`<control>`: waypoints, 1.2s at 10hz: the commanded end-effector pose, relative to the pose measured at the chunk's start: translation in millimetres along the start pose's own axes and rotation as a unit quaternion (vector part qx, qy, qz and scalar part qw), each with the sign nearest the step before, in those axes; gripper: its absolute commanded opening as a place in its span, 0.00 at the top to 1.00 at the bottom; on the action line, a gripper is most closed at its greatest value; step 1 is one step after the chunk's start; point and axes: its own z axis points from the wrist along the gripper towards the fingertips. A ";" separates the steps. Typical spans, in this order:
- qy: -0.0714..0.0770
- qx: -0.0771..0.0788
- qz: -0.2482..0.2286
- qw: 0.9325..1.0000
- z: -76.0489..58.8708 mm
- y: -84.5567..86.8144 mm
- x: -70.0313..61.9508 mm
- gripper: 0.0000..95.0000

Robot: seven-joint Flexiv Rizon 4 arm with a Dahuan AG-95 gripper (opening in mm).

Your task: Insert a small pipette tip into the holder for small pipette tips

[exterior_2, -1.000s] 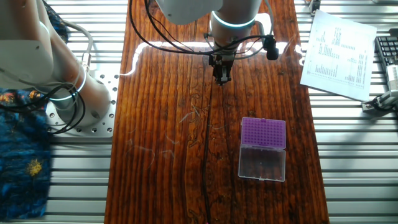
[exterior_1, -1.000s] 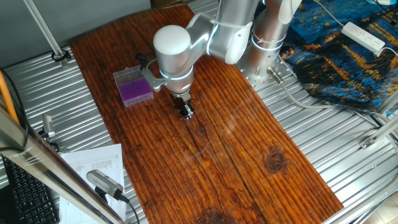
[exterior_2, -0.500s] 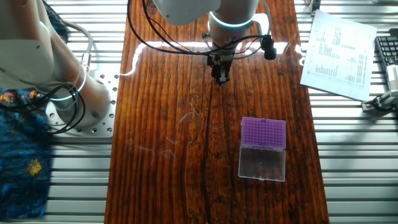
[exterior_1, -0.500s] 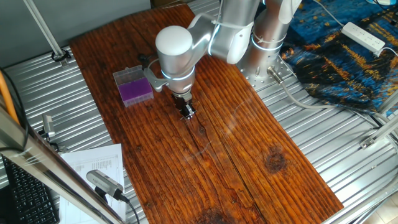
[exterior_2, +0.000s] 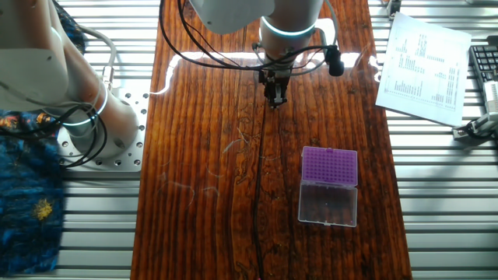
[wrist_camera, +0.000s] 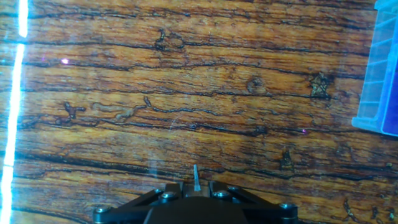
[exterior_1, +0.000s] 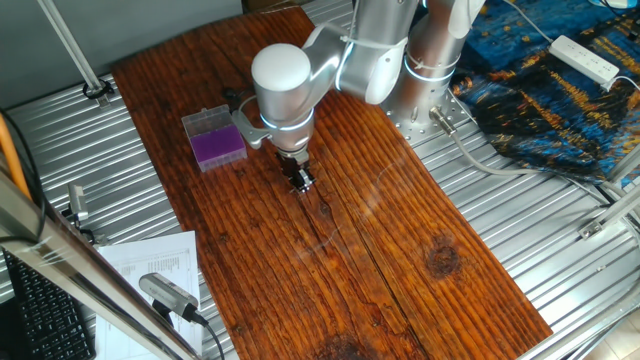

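My gripper (exterior_1: 301, 181) hangs just above the wooden table, a short way right of the holder (exterior_1: 213, 139), a clear box with a purple top rack. In the other fixed view the gripper (exterior_2: 274, 99) is above the holder (exterior_2: 329, 185), well apart from it. In the hand view my jaws stand close together at the bottom edge and a thin pale pipette tip (wrist_camera: 196, 178) sticks out from between them, pointing at the wood. The holder's edge (wrist_camera: 380, 74) shows at the right border of the hand view.
The wooden board (exterior_1: 380, 250) lies on a ribbed metal bench. A printed sheet (exterior_2: 424, 66) and a keyboard (exterior_2: 484, 61) lie beside the board. A patterned cloth (exterior_1: 560, 90) and a power strip (exterior_1: 585, 58) lie near the arm's base.
The arm has drifted very slightly; the gripper stays shut on the tip at nearly the same spot above the wood.
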 end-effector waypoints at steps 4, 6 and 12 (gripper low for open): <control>0.000 0.001 -0.001 1.000 0.2 -0.3 0.5 1.00; -0.001 0.000 -0.001 1.000 0.1 -0.4 0.5 1.00; -0.004 0.000 -0.004 1.000 -0.2 -0.4 0.5 0.80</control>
